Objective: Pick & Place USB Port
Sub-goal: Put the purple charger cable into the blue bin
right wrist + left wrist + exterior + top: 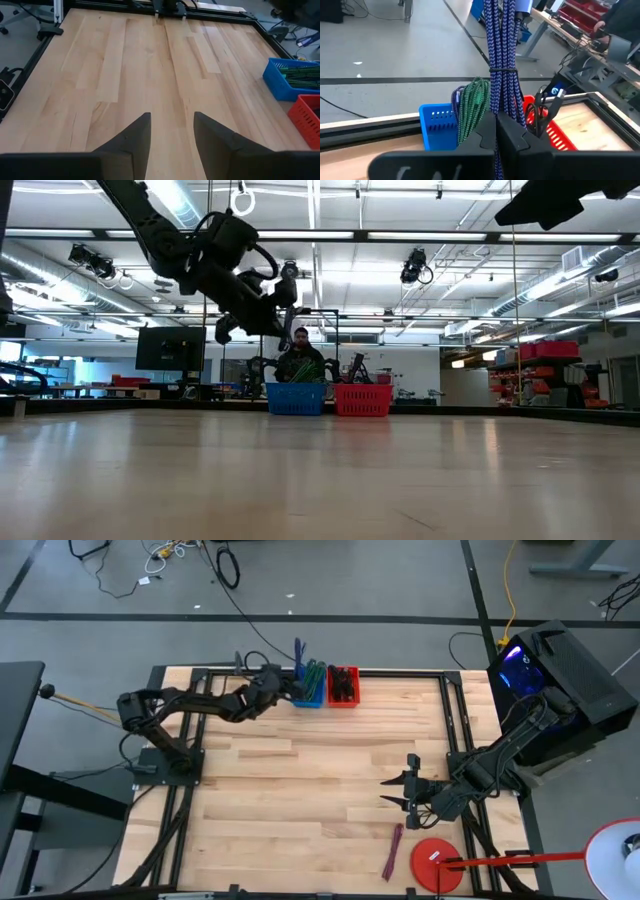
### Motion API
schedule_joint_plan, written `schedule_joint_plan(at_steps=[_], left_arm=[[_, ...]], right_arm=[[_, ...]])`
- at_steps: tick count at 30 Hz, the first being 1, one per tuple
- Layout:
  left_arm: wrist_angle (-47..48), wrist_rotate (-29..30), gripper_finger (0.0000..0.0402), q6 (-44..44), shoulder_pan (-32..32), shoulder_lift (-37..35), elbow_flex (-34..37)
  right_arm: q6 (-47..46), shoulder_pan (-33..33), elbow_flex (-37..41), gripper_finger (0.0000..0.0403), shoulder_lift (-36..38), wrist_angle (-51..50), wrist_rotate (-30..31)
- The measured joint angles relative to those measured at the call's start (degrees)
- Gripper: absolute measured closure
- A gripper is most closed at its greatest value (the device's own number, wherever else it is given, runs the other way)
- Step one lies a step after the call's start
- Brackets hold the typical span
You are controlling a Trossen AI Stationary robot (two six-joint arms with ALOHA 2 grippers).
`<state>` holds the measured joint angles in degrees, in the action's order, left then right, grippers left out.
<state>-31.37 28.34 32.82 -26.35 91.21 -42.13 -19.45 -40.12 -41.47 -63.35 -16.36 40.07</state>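
A blue braided cable bundle (502,55), tied round its middle with a band, sticks up past my left gripper (496,131), which is shut on it. That gripper (293,688) hovers at the table's far edge over a blue bin (436,126) holding a coiled green cable (472,102). A red bin (343,686) with dark cables stands right beside the blue one. My right gripper (388,792) hangs open above bare wood near the table's right side, nothing between its fingers (134,140). My left gripper pinches the lower part of the blue bundle (496,114), below its tie band, between its two fingers. The strands rise together past the fingertips, clear of the bins and table. The gripper body hides the bundle's lower end.
A dark purple cable bundle (393,851) lies on the wood near the front right, next to a red disc (437,865). A black frame (400,672) rims the table. A person (301,352) sits behind the bins, beyond the far edge.
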Motion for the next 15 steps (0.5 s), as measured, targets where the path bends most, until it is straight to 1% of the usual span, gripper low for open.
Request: schedule_joint_plan(at_steps=[7, 10, 13, 15], left_arm=[[-5.53, -0.05, 0.0401, 1.13, 0.24, 7.64, 0.04], [-8.85, 0.04, 0.0401, 1.29, 0.19, 9.89, 0.02], [-9.06, 0.28, 0.0401, 0.97, -0.29, 10.50, 0.02], [-9.25, 1.57, 0.0401, -0.75, -0.55, 10.48, 0.02]], right_arm=[[0.20, 0.00, 0.00, 0.0253, 0.00, 0.07, 0.00], [0.22, 0.00, 0.00, 0.0253, 0.00, 0.04, -0.01], [0.23, 0.00, 0.00, 0.0253, 0.00, 0.00, -0.01], [0.24, 0.00, 0.00, 0.0253, 0.00, 0.00, 0.00]])
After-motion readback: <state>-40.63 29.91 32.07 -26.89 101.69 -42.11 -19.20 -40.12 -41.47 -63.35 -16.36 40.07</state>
